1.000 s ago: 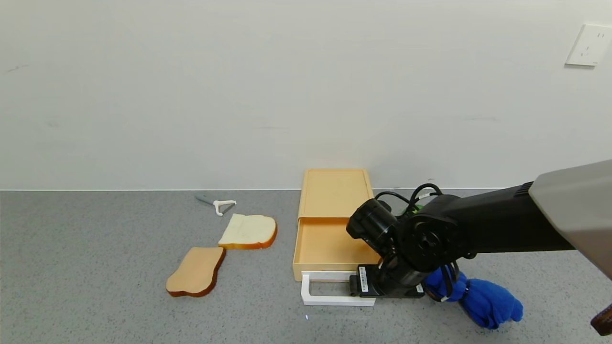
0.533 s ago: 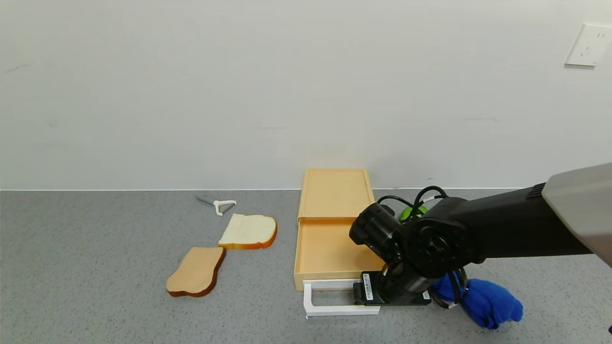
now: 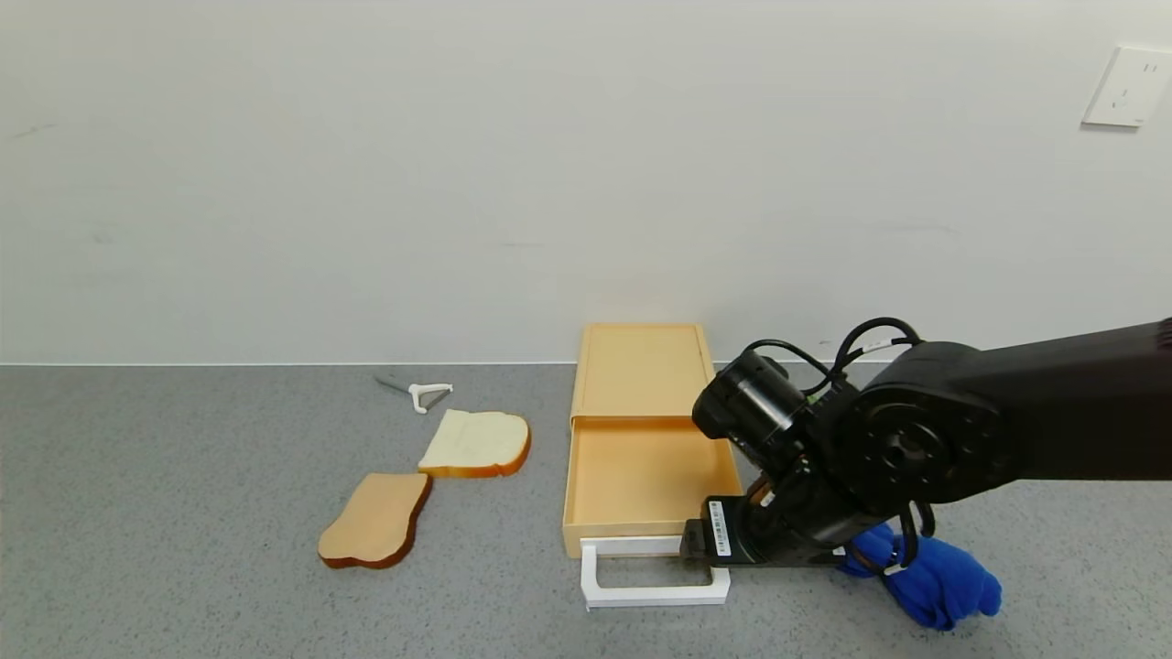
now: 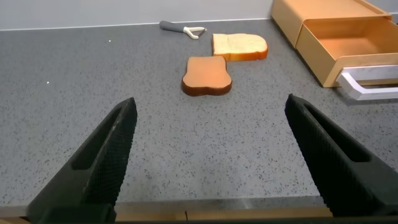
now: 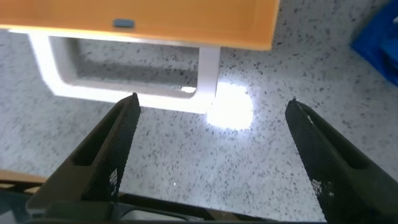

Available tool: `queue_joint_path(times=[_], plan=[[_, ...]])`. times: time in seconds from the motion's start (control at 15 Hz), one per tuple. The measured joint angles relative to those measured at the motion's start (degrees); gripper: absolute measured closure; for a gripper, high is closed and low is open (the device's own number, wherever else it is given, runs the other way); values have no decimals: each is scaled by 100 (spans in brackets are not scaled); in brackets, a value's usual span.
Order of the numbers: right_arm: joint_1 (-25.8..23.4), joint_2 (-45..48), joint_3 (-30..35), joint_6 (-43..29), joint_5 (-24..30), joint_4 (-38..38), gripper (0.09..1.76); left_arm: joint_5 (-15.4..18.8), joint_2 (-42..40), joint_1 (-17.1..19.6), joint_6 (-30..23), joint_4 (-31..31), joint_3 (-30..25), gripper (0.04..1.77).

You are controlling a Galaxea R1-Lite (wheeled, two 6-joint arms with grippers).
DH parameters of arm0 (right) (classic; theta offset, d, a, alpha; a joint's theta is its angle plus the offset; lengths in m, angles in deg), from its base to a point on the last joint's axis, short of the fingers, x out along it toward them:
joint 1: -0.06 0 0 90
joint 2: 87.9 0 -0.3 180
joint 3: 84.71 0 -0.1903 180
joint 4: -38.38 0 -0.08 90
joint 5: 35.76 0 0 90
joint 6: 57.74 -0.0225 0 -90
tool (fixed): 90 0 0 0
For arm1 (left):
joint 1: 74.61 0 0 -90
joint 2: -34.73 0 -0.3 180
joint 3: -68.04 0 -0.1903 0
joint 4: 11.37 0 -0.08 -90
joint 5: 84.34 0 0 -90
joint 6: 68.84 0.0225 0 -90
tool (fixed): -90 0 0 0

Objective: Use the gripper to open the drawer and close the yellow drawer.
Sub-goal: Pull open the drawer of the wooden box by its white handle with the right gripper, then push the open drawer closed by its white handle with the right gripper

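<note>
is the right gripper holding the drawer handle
No, the right gripper is open, and the white handle lies beyond its fingers, ungrasped, on the open drawer.

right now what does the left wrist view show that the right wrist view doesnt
Only the left wrist view shows the two bread slices, the brown one and the pale one, the peeler, the open drawer's empty inside, and the left end effector open over bare counter.

Only the right wrist view shows the blue cloth and the right end effector open, just off the handle's corner, holding nothing.

Both show the yellow drawer front and its white loop handle.
</note>
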Motion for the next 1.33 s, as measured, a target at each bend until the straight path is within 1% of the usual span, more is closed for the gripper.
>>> queue_joint_path(times=[0.4,0.67,0.87,1.13,1.2,1.33], plan=[[-247,1243,260,668,38,-30,14,1,0,0,0,1,0,9],[-444,2269,670,1180,446,0,14,1,0,0,0,1,0,9],[-544,3032,1254,1404,652,157,14,1,0,0,0,1,0,9],[-719,3790,2271,1580,830,1111,14,0,0,0,0,1,0,9],[-755,3947,2467,1616,841,1285,14,1,0,0,0,1,0,9],[-785,4133,2640,1635,853,1334,14,-2,0,0,0,1,0,9]])
